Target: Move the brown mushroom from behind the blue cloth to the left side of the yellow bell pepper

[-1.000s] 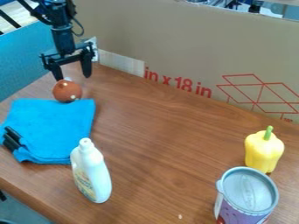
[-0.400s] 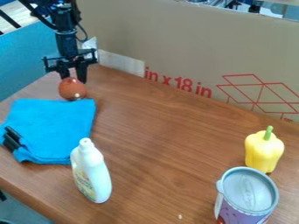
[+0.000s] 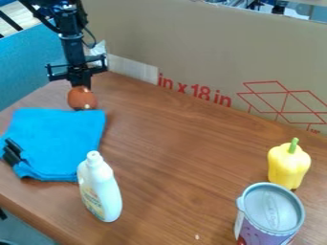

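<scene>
Just beyond the folded blue cloth [image 3: 57, 139], the black claw [image 3: 80, 84] is closed on the top of a round, orange-brown object [image 3: 82, 99] on the brown wooden counter [image 3: 176, 165]; a centred, even pinch should limit slipping.

In the upper left of the frame, the claw [image 3: 80, 85] hung with its fingers close together on the top of a reddish-brown ball [image 3: 82, 98]. Just below the ball, a folded blue cloth [image 3: 57, 139] lay on the wooden counter [image 3: 172, 158], with a black object [image 3: 12, 152] at its left edge. A white bottle [image 3: 101, 191] stood at lower left. At lower right, a lidded can [image 3: 273, 210] stood in front of a yellow pepper [image 3: 288, 165]. A cardboard panel [image 3: 191, 52] rose behind.
</scene>
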